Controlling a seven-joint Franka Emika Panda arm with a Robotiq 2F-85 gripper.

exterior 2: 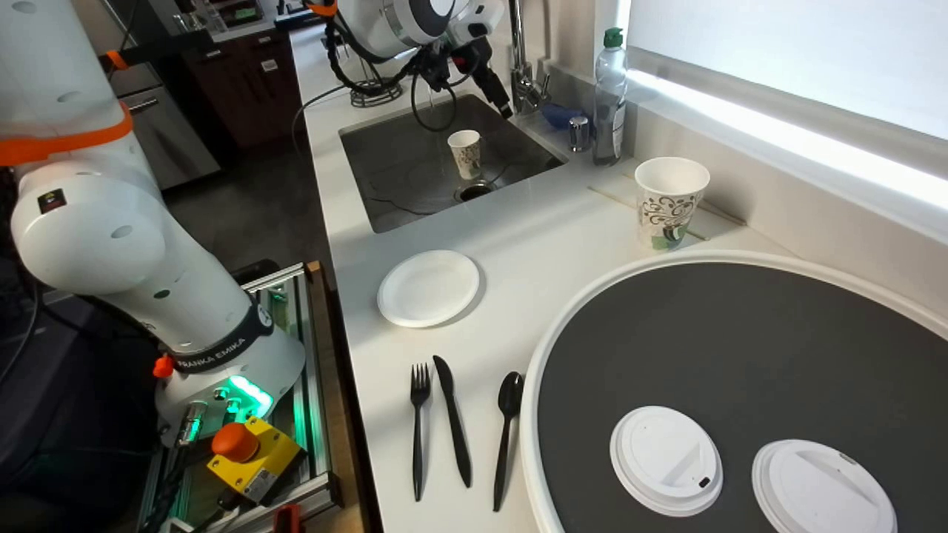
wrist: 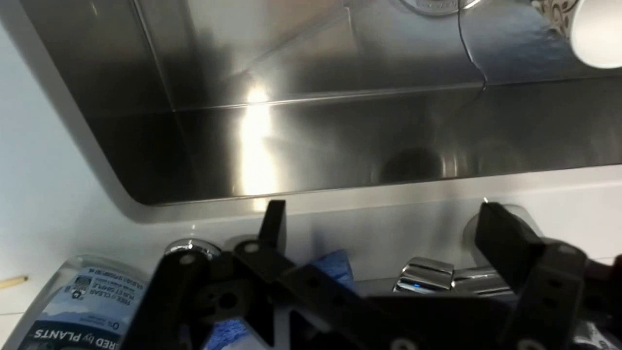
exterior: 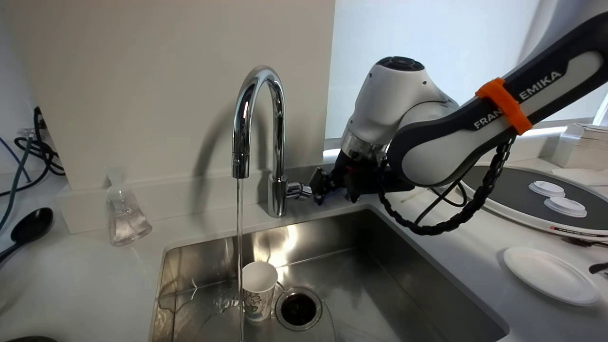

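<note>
My gripper (wrist: 381, 214) is open, its fingers wide apart with nothing held. In an exterior view the gripper (exterior: 317, 186) is beside the chrome faucet (exterior: 278, 194), close to the faucet's side handle (exterior: 298, 191). In the wrist view the handle (wrist: 425, 274) shows between the fingers; I cannot tell whether they touch it. Water (exterior: 240, 213) runs from the spout into the steel sink (exterior: 351, 275). A patterned paper cup (exterior: 259, 289) stands in the sink beside the stream and the drain (exterior: 298, 308). The cup also shows at the wrist view's edge (wrist: 600, 34).
A soap bottle (exterior 2: 609, 111), a blue sponge (exterior 2: 559, 116) and a chrome cap (exterior 2: 579, 133) stand behind the sink. Another paper cup (exterior 2: 666, 207), a white plate (exterior 2: 429, 289), black cutlery (exterior 2: 453, 422) and a round grey board (exterior 2: 711, 355) with white lids lie on the counter.
</note>
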